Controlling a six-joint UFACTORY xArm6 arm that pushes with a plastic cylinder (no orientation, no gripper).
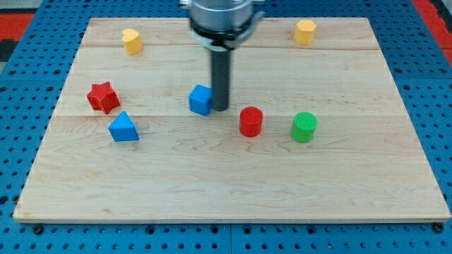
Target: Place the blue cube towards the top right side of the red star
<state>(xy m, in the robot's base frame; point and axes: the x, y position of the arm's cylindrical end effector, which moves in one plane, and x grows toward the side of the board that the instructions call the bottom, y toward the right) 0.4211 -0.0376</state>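
Note:
The blue cube (201,99) sits near the middle of the wooden board. My tip (220,108) stands right against the cube's right side, touching or nearly touching it. The red star (103,97) lies at the view's left, well to the left of the cube and at about the same height. The dark rod comes down from the arm's head at the view's top centre.
A blue triangular block (123,128) lies just below and right of the red star. A red cylinder (251,121) and a green cylinder (304,127) lie right of my tip. Two yellow blocks sit near the top edge, one at the left (132,41) and one at the right (305,32).

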